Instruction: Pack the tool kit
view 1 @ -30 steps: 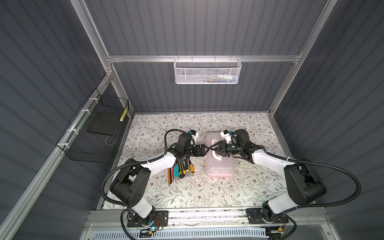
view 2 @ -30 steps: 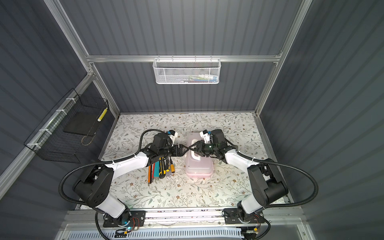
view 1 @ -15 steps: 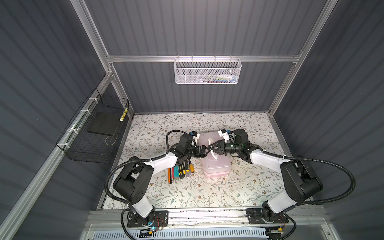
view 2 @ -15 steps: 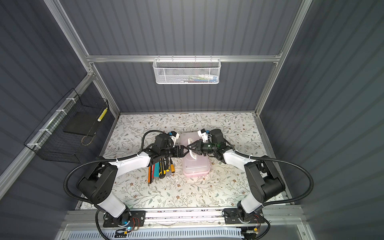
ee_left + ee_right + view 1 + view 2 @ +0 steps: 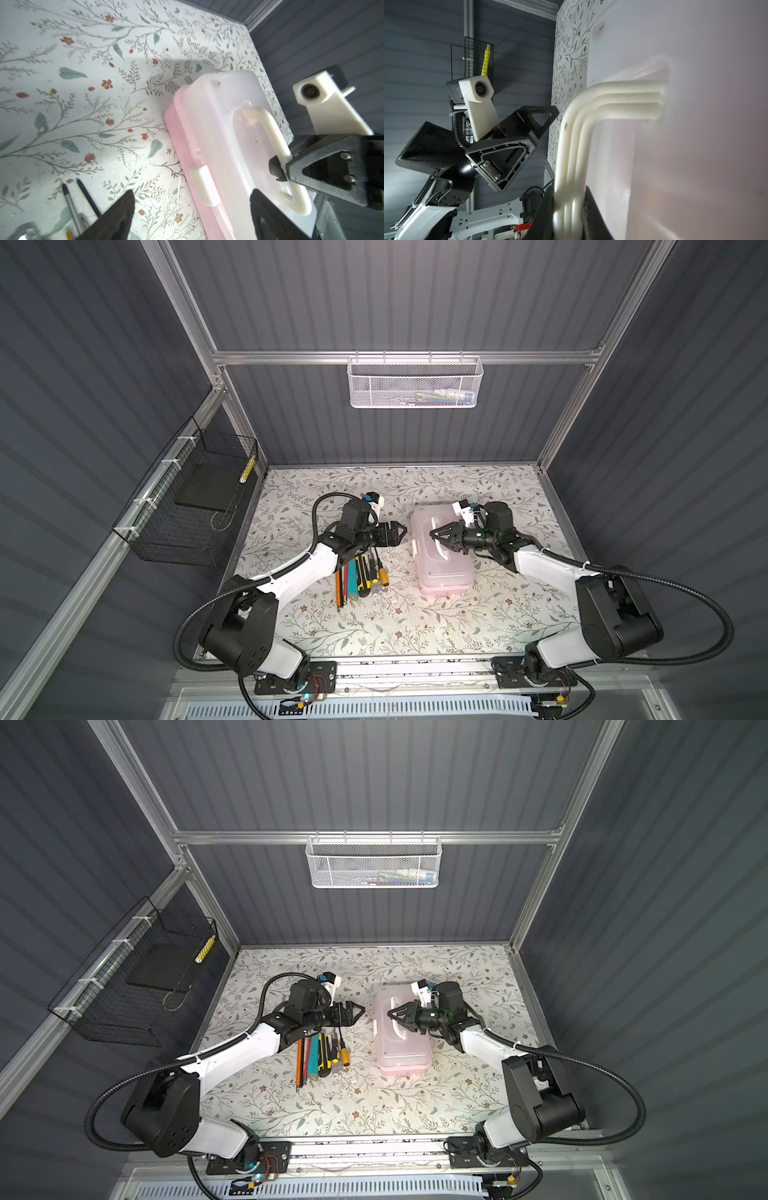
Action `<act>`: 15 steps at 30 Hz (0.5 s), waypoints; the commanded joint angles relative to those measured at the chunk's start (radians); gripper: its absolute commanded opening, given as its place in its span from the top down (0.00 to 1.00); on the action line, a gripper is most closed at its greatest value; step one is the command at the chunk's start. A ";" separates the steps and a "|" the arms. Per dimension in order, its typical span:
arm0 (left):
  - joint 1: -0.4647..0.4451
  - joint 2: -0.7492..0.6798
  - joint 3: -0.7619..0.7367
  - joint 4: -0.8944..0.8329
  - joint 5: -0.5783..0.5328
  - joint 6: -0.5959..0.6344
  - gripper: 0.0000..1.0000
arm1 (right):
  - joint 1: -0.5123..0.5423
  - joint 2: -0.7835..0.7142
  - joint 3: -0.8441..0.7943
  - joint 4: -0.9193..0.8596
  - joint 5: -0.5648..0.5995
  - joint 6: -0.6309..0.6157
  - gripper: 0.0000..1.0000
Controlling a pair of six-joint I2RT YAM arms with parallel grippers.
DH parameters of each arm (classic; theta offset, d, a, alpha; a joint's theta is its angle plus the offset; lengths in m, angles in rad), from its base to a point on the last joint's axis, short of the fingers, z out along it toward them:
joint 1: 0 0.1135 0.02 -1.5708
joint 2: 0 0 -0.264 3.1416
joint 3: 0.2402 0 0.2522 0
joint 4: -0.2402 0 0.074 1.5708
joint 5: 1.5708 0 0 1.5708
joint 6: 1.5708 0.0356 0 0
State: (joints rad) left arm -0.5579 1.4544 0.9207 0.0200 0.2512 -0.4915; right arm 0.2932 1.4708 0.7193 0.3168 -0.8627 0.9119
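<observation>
The tool kit's pink case (image 5: 444, 572) (image 5: 405, 1052) lies on the floral table with its frosted lid (image 5: 220, 124) down and its white latch (image 5: 204, 185) on the side facing the left arm. My right gripper (image 5: 434, 535) (image 5: 392, 1016) (image 5: 569, 193) is shut on the white handle (image 5: 270, 124) (image 5: 575, 145), which stands up off the lid. My left gripper (image 5: 401, 531) (image 5: 359, 1011) (image 5: 191, 194) is open and holds nothing, close beside the case's latch side. Several screwdrivers and knives (image 5: 361, 576) (image 5: 324, 1056) lie side by side under the left arm.
A white mesh basket (image 5: 415, 385) hangs on the back wall with small items inside. A black wire basket (image 5: 187, 510) is fixed to the left wall and holds a dark slab and a yellow stick. Grey walls enclose the table on three sides.
My right gripper has closed its jaws on the case's handle and drawn back slightly to the right. The left gripper has stayed open beside the case.
</observation>
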 commanded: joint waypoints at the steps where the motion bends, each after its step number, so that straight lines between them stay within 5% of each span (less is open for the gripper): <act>1: 0.000 -0.025 -0.039 -0.010 0.045 -0.030 0.10 | -0.064 -0.017 -0.043 -0.012 -0.058 -0.014 1.00; 15: 0.001 0.031 -0.204 0.429 0.287 -0.338 0.09 | -0.185 0.044 -0.140 0.533 -0.286 0.319 1.00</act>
State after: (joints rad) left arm -0.5556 1.4685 0.7399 0.3164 0.4629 -0.7437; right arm 0.1146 1.4940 0.5915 0.6792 -1.0744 1.1393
